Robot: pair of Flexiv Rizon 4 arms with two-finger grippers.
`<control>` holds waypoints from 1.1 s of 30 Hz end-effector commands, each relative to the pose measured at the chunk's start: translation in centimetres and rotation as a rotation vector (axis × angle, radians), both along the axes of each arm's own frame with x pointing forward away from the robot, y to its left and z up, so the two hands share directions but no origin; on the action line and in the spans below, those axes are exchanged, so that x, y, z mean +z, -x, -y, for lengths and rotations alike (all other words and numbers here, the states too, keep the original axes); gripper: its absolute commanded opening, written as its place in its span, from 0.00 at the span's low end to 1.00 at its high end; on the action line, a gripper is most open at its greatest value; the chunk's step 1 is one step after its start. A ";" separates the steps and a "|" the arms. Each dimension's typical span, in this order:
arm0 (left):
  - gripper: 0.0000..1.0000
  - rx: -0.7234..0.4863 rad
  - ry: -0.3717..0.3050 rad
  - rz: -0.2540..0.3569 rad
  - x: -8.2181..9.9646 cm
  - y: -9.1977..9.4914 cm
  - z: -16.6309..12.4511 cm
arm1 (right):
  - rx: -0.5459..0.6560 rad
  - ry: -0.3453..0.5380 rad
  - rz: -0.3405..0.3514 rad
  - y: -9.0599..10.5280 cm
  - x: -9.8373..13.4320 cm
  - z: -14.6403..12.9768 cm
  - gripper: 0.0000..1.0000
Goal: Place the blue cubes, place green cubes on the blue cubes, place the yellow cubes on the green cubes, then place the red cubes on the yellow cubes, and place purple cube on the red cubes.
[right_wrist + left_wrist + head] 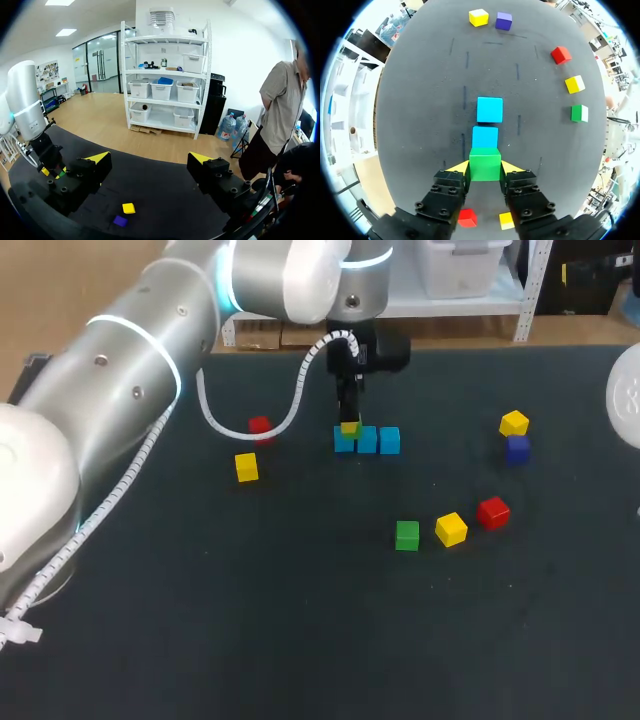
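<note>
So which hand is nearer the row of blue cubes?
Left. The left hand is at the blue cube row, shut on a green cube over its end cube. The right hand is open, far off toward the table's right edge.

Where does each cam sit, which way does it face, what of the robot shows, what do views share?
Head: above and behind, facing down on the table; left arm enters at left.
Left wrist: on that arm, facing down; left gripper shut on green cube at the blue cubes.
Right wrist: low, facing across the table; right gripper open.
Shared: yellow cube beside purple cube in all three.
</note>
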State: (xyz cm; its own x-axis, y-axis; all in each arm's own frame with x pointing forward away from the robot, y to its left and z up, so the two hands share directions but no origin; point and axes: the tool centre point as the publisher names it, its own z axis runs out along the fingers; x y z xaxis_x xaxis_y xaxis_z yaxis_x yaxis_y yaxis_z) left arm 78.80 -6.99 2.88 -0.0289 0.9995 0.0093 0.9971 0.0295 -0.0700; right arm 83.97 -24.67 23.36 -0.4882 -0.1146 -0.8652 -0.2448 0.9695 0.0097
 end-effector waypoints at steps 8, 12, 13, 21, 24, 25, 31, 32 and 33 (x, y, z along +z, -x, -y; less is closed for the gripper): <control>0.22 -0.001 -0.009 -0.122 -0.1 -1.0 0.3 | 0.002 0.000 0.000 0.0 0.0 0.1 1.00; 0.69 -0.003 -0.007 -0.123 -0.1 -1.0 0.3 | 0.002 0.000 0.000 0.0 0.0 0.1 1.00; 0.80 -0.004 -0.007 -0.122 -0.1 -1.0 0.3 | 0.002 0.000 0.000 0.0 0.0 0.1 1.00; 1.00 -0.005 -0.008 -0.124 -0.1 -1.0 0.3 | 0.002 0.000 0.000 0.0 0.0 0.1 1.00; 1.00 0.000 -0.003 -0.122 0.1 -1.0 0.1 | 0.002 0.000 0.000 0.0 0.0 0.1 1.00; 1.00 0.004 0.000 -0.121 0.3 -1.0 0.0 | 0.002 0.000 0.000 0.0 0.0 0.1 1.00; 1.00 0.019 0.019 -0.105 2.1 0.2 -0.6 | 0.002 0.000 0.000 0.0 0.0 0.1 1.00; 1.00 0.019 0.028 -0.104 2.5 0.5 -0.7 | 0.002 0.000 0.000 0.0 0.0 0.1 1.00; 1.00 0.018 0.032 -0.105 2.7 0.7 -0.8 | 0.002 0.000 0.000 0.0 0.0 0.1 1.00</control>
